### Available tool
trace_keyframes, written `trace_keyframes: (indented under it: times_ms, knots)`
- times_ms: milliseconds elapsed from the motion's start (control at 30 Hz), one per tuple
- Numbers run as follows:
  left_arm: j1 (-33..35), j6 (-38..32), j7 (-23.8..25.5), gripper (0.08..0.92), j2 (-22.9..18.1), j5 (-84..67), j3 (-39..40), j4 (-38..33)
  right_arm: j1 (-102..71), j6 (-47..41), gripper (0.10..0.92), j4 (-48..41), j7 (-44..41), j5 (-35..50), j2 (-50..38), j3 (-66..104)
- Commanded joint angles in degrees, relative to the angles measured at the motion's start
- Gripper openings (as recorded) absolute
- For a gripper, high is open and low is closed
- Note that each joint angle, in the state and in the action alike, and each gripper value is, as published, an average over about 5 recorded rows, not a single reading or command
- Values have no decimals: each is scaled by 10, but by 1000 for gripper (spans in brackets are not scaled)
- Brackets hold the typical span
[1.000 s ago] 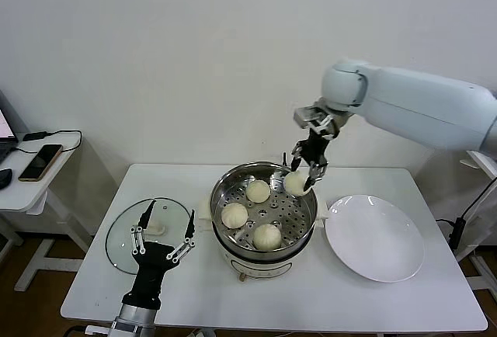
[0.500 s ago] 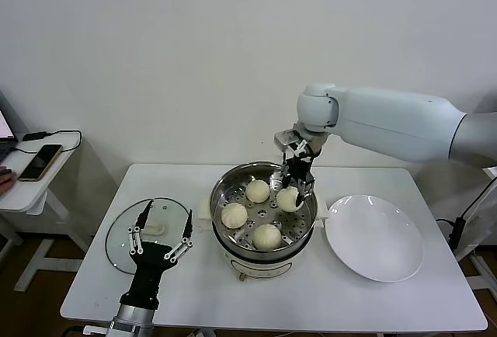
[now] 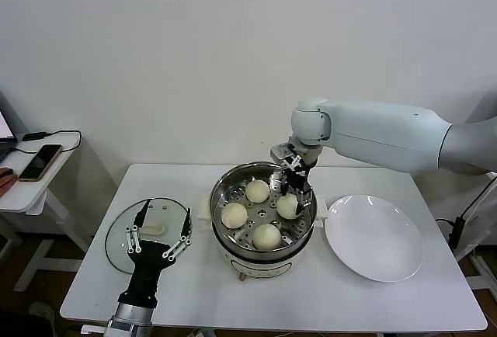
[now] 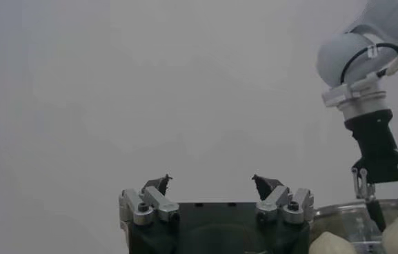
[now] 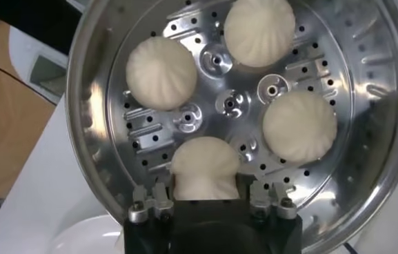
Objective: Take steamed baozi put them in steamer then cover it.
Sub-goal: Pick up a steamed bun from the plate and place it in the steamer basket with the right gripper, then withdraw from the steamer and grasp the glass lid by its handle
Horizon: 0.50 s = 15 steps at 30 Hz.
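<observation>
White table (image 3: 373,298) before a plain white wall (image 3: 194,57), steamer (image 3: 225,185) holding four baozi (image 3: 266,236), right gripper (image 3: 293,194) slightly parted around one, grip unclear, left gripper (image 3: 161,228) wide open, empty, over the cover (image 3: 124,232).

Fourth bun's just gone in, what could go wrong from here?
1. The right gripper sits low inside the steamer, straddling the last bun; lifting could drag the bun or clip the rim.
2. The lid lies under the open left gripper; a poor grip on the handle might slip.

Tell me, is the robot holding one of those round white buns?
Cannot tell: one smooth cream-white dough bun lies in the shiny steel steamer right at the right gripper. The open left gripper holds nothing.
</observation>
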Motion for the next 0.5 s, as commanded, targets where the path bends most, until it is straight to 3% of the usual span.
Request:
trace_keyframes:
  times_ms: [33,267,400,500]
  knots:
    - [0,1,0,823,0,1,-1,0,-5,-2,790,12,8,-6,-8,15]
    - [-1,4,-1,823,0,8,-3,-3,-20,9,822,88,50,37,-102,148]
    - [-9,9,-4,823,0,21,-4,-2,-88,63,823,138,260,81,-181,254]
    - [-18,14,-7,823,0,39,-7,-2,-175,101,823,175,450,63,-234,336]
